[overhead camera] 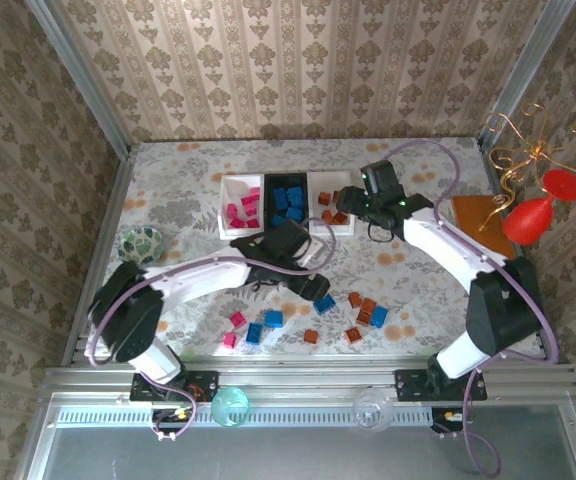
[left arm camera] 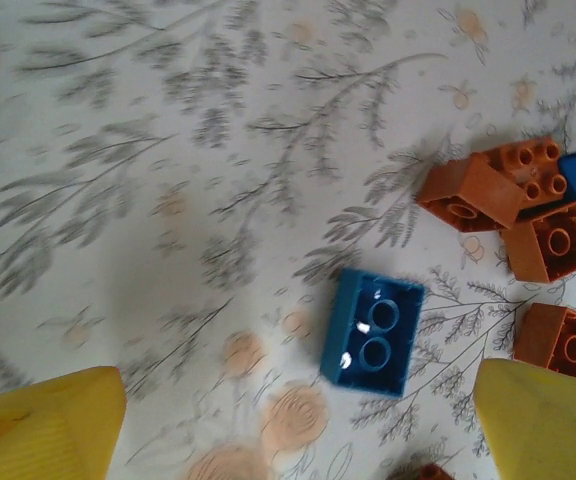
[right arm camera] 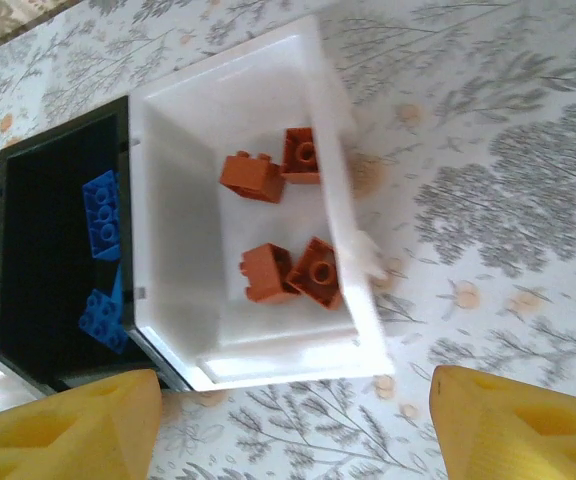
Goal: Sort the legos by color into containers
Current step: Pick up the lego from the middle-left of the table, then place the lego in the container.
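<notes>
Three joined containers stand at the back: a white tray (overhead camera: 230, 222) with pink legos, a black tray (overhead camera: 288, 203) with blue ones, and a white tray (right arm camera: 348, 210) with several orange-brown legos (right arm camera: 313, 270). My right gripper (right arm camera: 293, 430) hovers open and empty just off that tray's right edge. My left gripper (left arm camera: 293, 430) is open above the table, and an upside-down blue lego (left arm camera: 373, 332) lies between its fingers, untouched. Orange-brown legos (left arm camera: 548, 240) lie to its right. Loose pink (overhead camera: 236, 320), blue (overhead camera: 273, 318) and orange-brown legos (overhead camera: 353, 335) sit near the front.
A small round patterned bowl (overhead camera: 141, 243) sits at the left edge. An orange-brown board (overhead camera: 481, 218) and a red vase-like ornament (overhead camera: 538, 210) stand at the right. Metal rails border the flowered table (overhead camera: 188, 180).
</notes>
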Motion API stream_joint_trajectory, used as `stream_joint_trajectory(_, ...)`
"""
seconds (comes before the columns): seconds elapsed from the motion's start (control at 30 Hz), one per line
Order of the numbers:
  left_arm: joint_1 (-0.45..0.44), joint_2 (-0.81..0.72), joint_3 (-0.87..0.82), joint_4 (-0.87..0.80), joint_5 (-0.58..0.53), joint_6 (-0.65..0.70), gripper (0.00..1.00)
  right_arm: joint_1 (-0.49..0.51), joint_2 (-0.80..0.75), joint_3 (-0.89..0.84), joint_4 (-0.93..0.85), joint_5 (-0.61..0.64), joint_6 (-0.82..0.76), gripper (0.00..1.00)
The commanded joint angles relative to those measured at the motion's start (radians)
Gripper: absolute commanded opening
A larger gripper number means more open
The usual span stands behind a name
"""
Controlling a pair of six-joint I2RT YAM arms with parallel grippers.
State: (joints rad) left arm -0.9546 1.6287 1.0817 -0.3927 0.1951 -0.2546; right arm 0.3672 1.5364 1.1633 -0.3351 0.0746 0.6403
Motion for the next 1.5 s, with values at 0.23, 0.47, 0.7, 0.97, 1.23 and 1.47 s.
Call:
stream_joint_trajectory(0.23, -0.105, 0.212, 0.171, -0.091, -0.002, 0.123, 0.84, -0.047, -0.123, -0.078, 0.014, 0.021, 0.021, 0.73)
stream_joint_trajectory(0.47, -0.159, 0.278, 0.173, -0.138, -0.082, 0.15, 0.73, -0.084, -0.128, -0.083, 0.023, 0.001, 0.021, 0.73)
stream_joint_trajectory(0.7, -0.167, 0.297, 0.154, -0.112, -0.145, 0.151, 0.5, -0.104, -0.139, -0.075, 0.022, -0.007, 0.019, 0.74)
stream_joint_trajectory(0.97, -0.112, 0.21, 0.104, -0.034, -0.176, 0.109, 0.27, -0.105, -0.139, -0.083, 0.022, -0.008, 0.018, 0.74)
stream_joint_trajectory(1.23, 0.113, 0.024, 0.128, 0.087, -0.28, 0.015, 0.28, -0.099, -0.14, -0.128, 0.021, -0.036, 0.021, 0.74)
stream_joint_trajectory(1.47, 0.284, 0.204, 0.385, 0.051, -0.298, -0.031, 0.28, -0.069, -0.197, -0.183, -0.032, -0.048, -0.005, 0.73)
